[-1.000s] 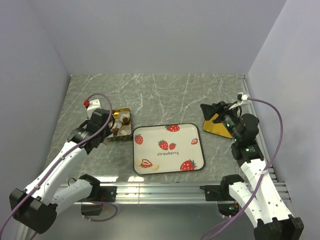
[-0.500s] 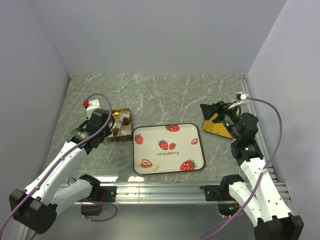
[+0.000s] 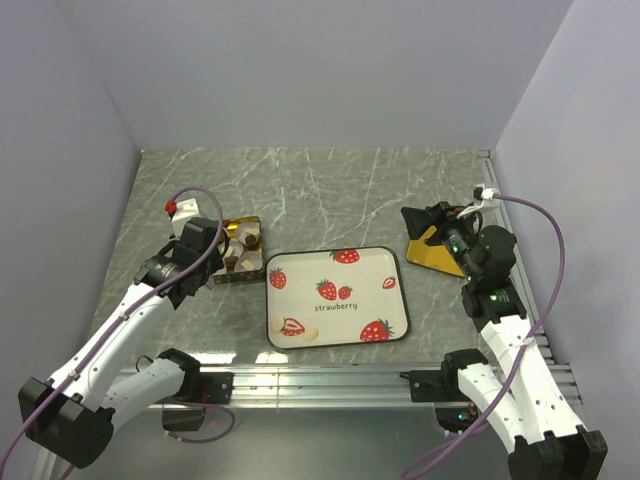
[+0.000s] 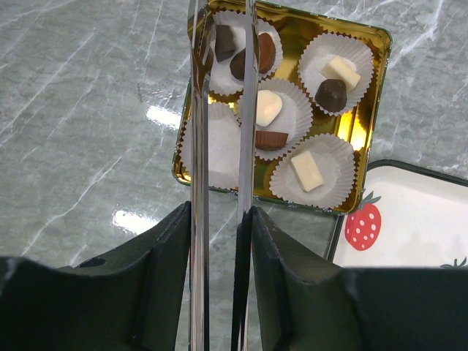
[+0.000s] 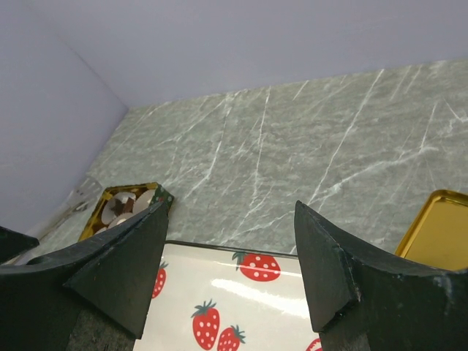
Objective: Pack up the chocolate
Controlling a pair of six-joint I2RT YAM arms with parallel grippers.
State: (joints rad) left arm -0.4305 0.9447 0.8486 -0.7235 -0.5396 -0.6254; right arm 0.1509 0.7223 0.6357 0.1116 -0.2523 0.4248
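— Nearest the arms?
— A white tray (image 3: 398,290) printed with strawberries, flat on the grey marble table (image 3: 330,190). Near its front left corner, what look like two pale lumps (image 3: 312,336), too small to name for sure.
— And left of it?
— A gold tin (image 4: 362,124), just beside the tray's left edge, lined with white paper cups (image 4: 351,47). Inside them, the chocolate (image 4: 269,107). From the left wrist view: dark pieces in the upper-left cup, a cream and a dark one in the upper-right, a cream one touching a brown one in the middle, a single cream block lower right. Lower-left cup partly hidden behind the fingers.
— And the left gripper (image 4: 221,29)?
— Above the tin, thin metal fingers (image 4: 197,183) parted by a narrow gap, tips over the upper-left cup. Gripping nothing, by the look of it. Between the tips, one dark piece, not filling the gap.
— The right gripper (image 5: 230,212)?
— Spread wide, holding nothing, close by a gold lid (image 3: 436,258) off the tray's far right corner.
— Beyond?
— More marble, then plain pale walls (image 3: 320,70).
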